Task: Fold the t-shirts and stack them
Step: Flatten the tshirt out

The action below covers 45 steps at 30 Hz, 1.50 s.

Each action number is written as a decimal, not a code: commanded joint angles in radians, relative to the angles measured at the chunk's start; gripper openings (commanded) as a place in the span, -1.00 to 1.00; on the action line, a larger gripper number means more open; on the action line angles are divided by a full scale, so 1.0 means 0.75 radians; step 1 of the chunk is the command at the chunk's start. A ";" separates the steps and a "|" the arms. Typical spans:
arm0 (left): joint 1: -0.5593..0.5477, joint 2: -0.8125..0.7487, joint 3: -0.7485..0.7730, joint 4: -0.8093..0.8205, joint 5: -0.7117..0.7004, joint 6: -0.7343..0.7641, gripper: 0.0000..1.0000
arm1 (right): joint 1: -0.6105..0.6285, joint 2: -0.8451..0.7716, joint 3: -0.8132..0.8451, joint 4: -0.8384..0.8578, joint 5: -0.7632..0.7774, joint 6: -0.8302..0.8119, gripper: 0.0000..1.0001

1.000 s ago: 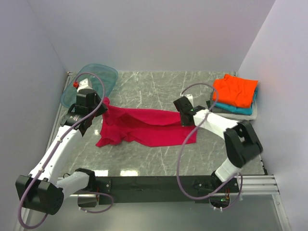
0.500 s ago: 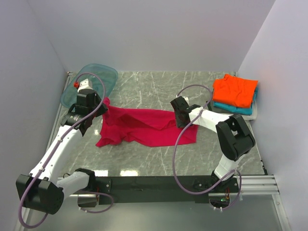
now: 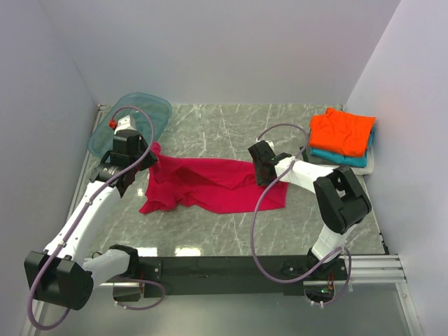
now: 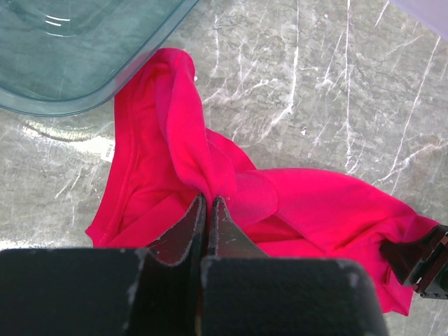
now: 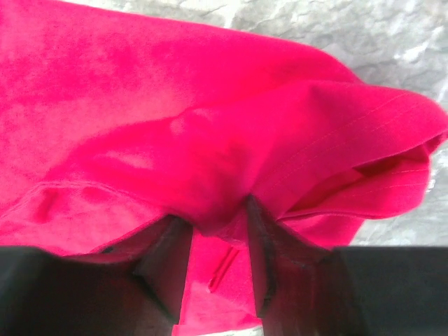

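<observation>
The crimson-magenta t-shirt [image 3: 217, 185] lies rumpled on the veined grey marble table [image 3: 231, 126], its soft folds hiding the sleeves. At its right edge the right gripper [image 5: 217, 218] stands parted, its tips on either side of a fold. At its far left corner the left gripper [image 4: 208, 201] pinches a ridge of cloth. Just beyond that corner is the translucent tub [image 3: 140, 112], partly behind the arm. Far right of the shirt, a folded orange t-shirt [image 3: 341, 131] covers a teal t-shirt [image 3: 343, 159] and a barely visible grey-white t-shirt [image 3: 369, 166].
</observation>
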State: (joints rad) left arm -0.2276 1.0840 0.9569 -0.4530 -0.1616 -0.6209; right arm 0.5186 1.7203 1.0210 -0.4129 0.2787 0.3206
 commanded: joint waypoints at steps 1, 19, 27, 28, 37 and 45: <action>0.009 -0.018 0.002 0.042 -0.007 0.022 -0.99 | -0.012 -0.001 0.023 -0.002 0.084 0.037 -0.32; 0.025 -0.165 0.244 -0.055 0.037 0.077 -0.99 | -0.027 -0.767 0.080 -0.265 0.510 -0.010 -1.00; 0.027 -0.249 0.579 -0.050 0.205 0.087 -0.99 | -0.015 -1.070 0.456 -0.394 0.453 -0.155 -1.00; 0.027 -0.253 0.618 -0.063 0.248 0.093 -0.99 | -0.014 -1.101 0.491 -0.411 0.378 -0.180 -1.00; 0.027 -0.363 1.035 -0.175 0.502 0.073 -0.99 | 0.000 -1.283 0.825 -0.570 -0.028 -0.221 -1.00; 0.027 -0.425 1.117 -0.108 0.614 0.010 -0.99 | 0.000 -1.326 0.942 -0.599 -0.134 -0.256 -1.00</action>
State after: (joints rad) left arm -0.2127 0.7509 1.8038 -0.5812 0.2546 -0.5915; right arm 0.5148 0.7158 1.7245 -0.8513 0.2100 0.1608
